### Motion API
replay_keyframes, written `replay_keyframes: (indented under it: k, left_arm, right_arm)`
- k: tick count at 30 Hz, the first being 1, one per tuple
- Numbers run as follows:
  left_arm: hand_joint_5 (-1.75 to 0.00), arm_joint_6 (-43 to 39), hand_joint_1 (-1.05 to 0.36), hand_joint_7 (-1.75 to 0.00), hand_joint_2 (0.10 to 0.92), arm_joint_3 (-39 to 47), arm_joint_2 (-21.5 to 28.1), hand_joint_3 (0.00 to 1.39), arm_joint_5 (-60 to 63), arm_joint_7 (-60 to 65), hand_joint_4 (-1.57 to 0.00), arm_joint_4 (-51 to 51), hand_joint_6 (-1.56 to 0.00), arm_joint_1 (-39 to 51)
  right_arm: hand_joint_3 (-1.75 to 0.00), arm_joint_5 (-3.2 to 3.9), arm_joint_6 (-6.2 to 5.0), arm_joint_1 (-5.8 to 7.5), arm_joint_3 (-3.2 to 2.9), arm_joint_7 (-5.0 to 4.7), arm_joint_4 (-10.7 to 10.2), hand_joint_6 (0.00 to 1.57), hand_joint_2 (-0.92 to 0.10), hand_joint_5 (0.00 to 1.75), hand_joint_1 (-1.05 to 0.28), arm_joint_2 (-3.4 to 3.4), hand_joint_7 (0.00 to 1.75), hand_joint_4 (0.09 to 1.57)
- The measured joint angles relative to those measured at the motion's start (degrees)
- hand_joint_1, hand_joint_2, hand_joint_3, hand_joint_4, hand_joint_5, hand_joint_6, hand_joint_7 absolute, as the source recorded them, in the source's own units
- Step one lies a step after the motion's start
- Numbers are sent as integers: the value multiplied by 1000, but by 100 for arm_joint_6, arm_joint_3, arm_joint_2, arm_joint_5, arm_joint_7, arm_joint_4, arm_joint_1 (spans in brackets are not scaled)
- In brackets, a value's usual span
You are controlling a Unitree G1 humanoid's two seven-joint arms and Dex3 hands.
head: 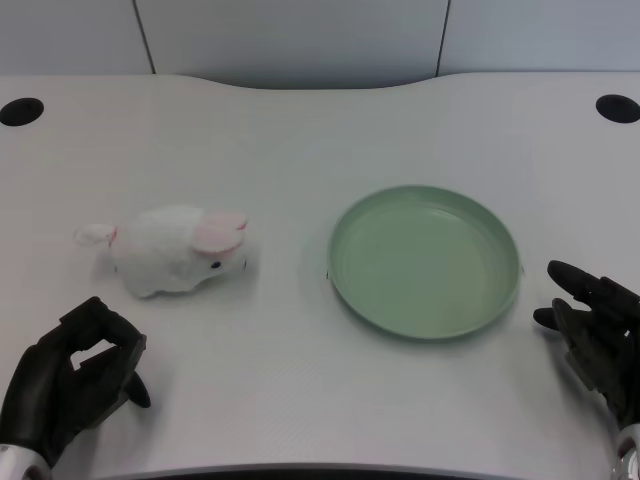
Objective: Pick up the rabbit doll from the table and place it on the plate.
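1. The left hand [70, 385] was seen at the lower left of the frame, low over the table [300, 140], its wrist cut off by the bottom edge.
2. Its fingers were curled in toward the thumb, and nothing was held or touched by them.
3. The rabbit doll [175, 250] was found lying on the table at the left, just above the hand and apart from it.
4. The green plate [425, 262] was placed right of centre, well apart from the doll, with bare tabletop between them.
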Motion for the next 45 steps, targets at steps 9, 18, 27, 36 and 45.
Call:
replay_keyframes:
  k: [9,18,27,36,45]
  left_arm:
    - [-1746,-135,-611,-1746,921,-11,34,511,143,29,-751,-297,-515,52]
    - [-1685,-569,-621,-1656,921,-204,586,481,873,108,-510,-1937,-323,191]
    - [-994,-671,-783,-779,921,-822,1912,144,3068,328,-51,-1963,-52,-1010]
    - [-236,-531,-988,-248,921,-1687,2355,136,4098,357,1,-1296,0,-2288]
    - [-32,9,-1048,-102,921,-2699,2378,106,4892,166,-36,-283,-27,-3612]
  right_arm:
    - [-303,-17,24,13,41,-98,-77,886,-921,800,-334,41,4,685]
    - [-317,-85,124,28,105,-191,-166,893,-921,815,-319,66,7,646]
    - [-310,-97,217,28,129,-194,-158,887,-921,805,-350,22,10,655]
    - [-310,-92,168,27,128,-154,-111,881,-921,805,-331,19,6,659]
    - [-302,-80,88,34,125,-230,-117,900,-921,817,-311,54,15,666]
